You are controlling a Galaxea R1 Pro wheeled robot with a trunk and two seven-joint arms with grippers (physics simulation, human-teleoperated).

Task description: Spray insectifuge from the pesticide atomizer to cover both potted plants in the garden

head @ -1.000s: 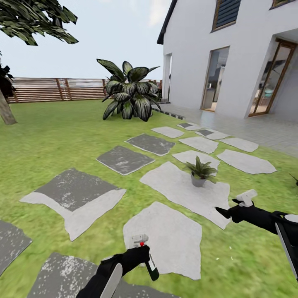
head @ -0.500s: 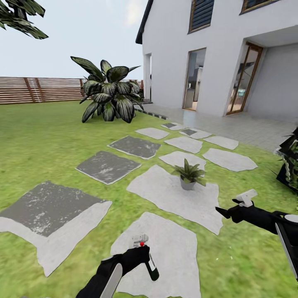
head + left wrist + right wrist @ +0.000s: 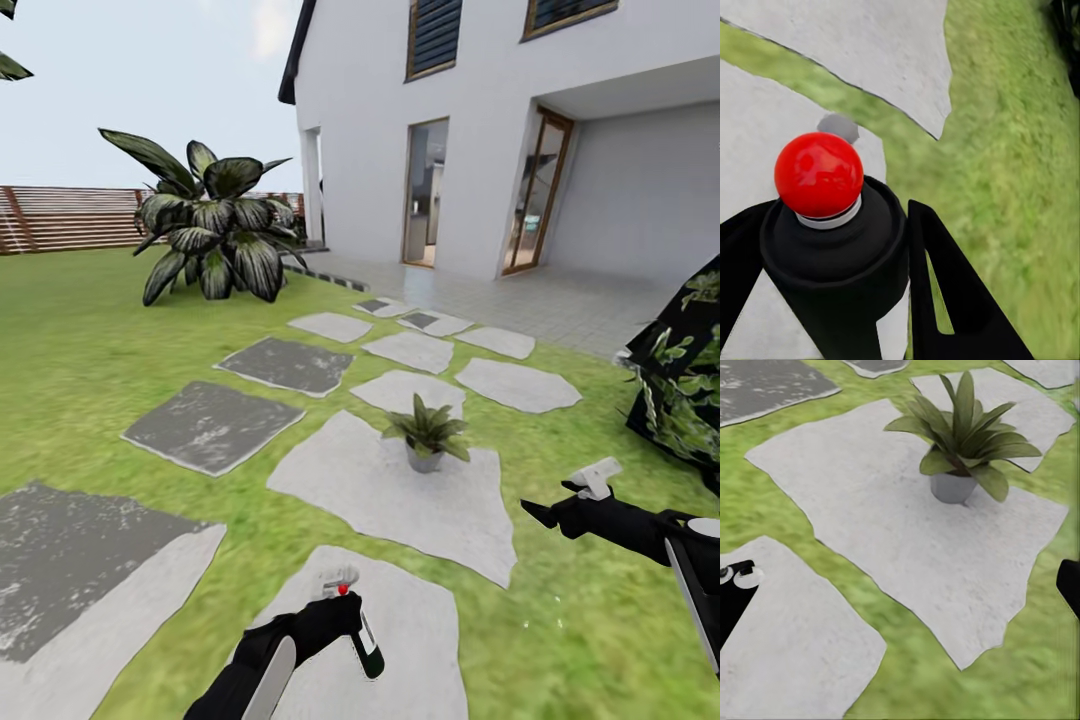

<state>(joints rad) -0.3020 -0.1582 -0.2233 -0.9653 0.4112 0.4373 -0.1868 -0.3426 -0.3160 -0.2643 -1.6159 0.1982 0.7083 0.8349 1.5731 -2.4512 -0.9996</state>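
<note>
The pesticide atomizer [image 3: 366, 644], a slim dark bottle with a red tip, hangs tilted low in the head view with my left gripper [image 3: 343, 607] shut on it. The left wrist view looks down on the atomizer's red tip [image 3: 818, 174], with black fingers [image 3: 945, 300] at both sides of the bottle. One potted plant [image 3: 425, 436], a small green rosette in a grey pot, stands on a pale stepping stone [image 3: 400, 500] ahead of me. My right gripper [image 3: 563, 497] is open and empty, hovering to the right of the plant. In the right wrist view the potted plant [image 3: 958, 446] stands ahead of the open fingers [image 3: 735, 585].
This is a garden lawn [image 3: 90, 360] with flat grey stepping stones [image 3: 210, 425]. A big dark-leaved plant [image 3: 212, 235] stands at the back left before a wooden fence [image 3: 60, 215]. A white house [image 3: 500, 130] with a tiled terrace [image 3: 540, 310] lies behind. A dark bush [image 3: 685, 385] is at the right.
The camera has turned to the right, so the whole scene has slid left and the dark bush has come into view. Both arms keep their pose, the atomizer still held.
</note>
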